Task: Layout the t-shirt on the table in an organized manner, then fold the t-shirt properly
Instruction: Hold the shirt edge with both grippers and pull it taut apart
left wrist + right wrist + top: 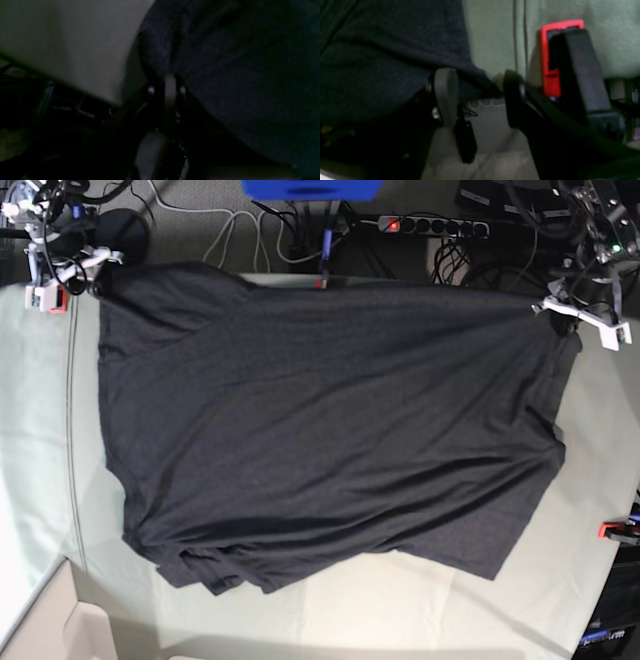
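Pale green cloth covers the table [30,430], and the t-shirt [330,430] lies spread across it, plain side up, its near edge bunched. At a far corner the left gripper [170,82] has its jaws pressed together on the fabric. The right gripper [480,96] stands spread around the other corner's edge, beside a red clamp [551,57]. Laying out is the step in hand; next, I'd guess, the right jaws must close before both arms pull the cloth taut.

I'm working in a robotics lab or test bench, not a home. My table [600,470] is covered in pale grey-green cloth held by red clamps [612,530], and behind its far edge sits a power strip [440,225] with a lit switch, tangled cables [250,235] on the floor, and a blue box [312,189].
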Robot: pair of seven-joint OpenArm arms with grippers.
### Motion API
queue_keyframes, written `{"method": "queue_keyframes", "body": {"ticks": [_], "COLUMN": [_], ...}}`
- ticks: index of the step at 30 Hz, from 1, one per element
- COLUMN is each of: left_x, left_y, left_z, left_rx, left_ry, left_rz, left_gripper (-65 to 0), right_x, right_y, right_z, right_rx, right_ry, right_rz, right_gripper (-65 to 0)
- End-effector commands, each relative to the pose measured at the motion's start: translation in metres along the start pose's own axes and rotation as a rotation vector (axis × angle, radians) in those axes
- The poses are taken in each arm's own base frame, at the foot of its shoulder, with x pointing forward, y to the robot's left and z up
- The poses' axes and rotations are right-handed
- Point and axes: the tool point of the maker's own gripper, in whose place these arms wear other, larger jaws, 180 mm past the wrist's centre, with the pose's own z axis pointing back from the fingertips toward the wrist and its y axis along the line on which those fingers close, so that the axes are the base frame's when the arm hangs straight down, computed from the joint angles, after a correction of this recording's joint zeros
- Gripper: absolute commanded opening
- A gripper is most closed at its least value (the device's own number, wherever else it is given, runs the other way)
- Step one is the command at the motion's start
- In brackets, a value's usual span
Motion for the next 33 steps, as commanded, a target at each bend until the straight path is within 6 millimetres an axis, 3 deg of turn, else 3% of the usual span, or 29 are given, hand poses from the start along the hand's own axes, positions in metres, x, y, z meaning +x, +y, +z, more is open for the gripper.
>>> {"method": "queue_keyframes", "body": {"ticks": [1, 9, 11, 14, 16, 21, 27, 33], "left_x": [0.013, 0.014, 0.016, 0.02, 0.024, 0.036, 0.067, 0.065], "left_y": [0.003, 0.004, 0.004, 0.003, 0.002, 0.005, 0.013, 0.014], "left_z": [0.003, 0.003, 0.004, 0.006, 0.007, 0.02, 0.04, 0.047], "left_rx": [0.003, 0.005, 0.004, 0.005, 0.003, 0.016, 0.059, 0.061], "left_ry": [-0.039, -0.042, -0.047, -0.057, -0.066, -0.105, -0.199, -0.197], "left_rz": [-0.012, -0.011, -0.014, -0.024, -0.029, -0.054, -0.076, -0.092], "left_gripper": [-64.9, -64.9, -64.9, -64.9, -64.9, -64.9, -64.9, -64.9], "right_x": [-0.005, -0.002, -0.009, -0.01, -0.006, 0.029, 0.088, 0.105], "right_y": [-0.004, 0.005, 0.014, 0.021, 0.021, 0.017, 0.002, -0.001], "right_z": [0.002, -0.004, -0.005, -0.002, 0.002, 0.026, 0.057, 0.067], "right_rx": [-0.008, 0.016, 0.042, 0.065, 0.06, 0.016, -0.097, -0.128], "right_ry": [0.029, 0.031, 0.055, 0.065, 0.057, -0.034, -0.203, -0.252], "right_rz": [0.015, 0.023, 0.046, 0.094, 0.111, 0.19, 0.22, 0.232], "right_gripper": [-34.7, -36.8, -43.5, -62.8, -65.0, -65.0, -65.0, -65.0]}}
